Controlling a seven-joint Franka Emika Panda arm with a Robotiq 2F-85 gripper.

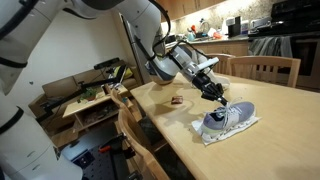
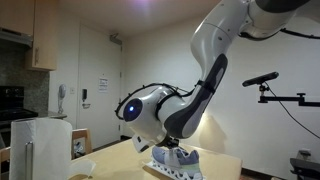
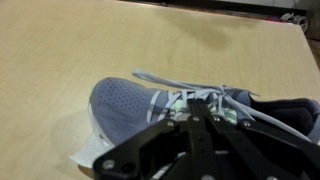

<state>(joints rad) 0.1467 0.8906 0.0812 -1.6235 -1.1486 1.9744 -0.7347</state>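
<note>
A home dining area with kitchen counters behind, and a pale wooden tabletop [image 1: 150, 110] in front of me. A grey-blue sneaker [image 1: 232, 118] lies on a white sheet [image 1: 208, 136] towards the tabletop's near edge. My arm bends down over the sneaker, and the tool [image 1: 215, 97] sits just above its white laces [image 3: 160, 85]. In the wrist view the tool [image 3: 195, 120] is clenched tight right at the laces; I cannot tell whether a lace is pinched. A small brown object [image 1: 177, 100] rests nearby, apart from the sneaker. A wooden chair [image 1: 265, 68] stands behind.
</note>
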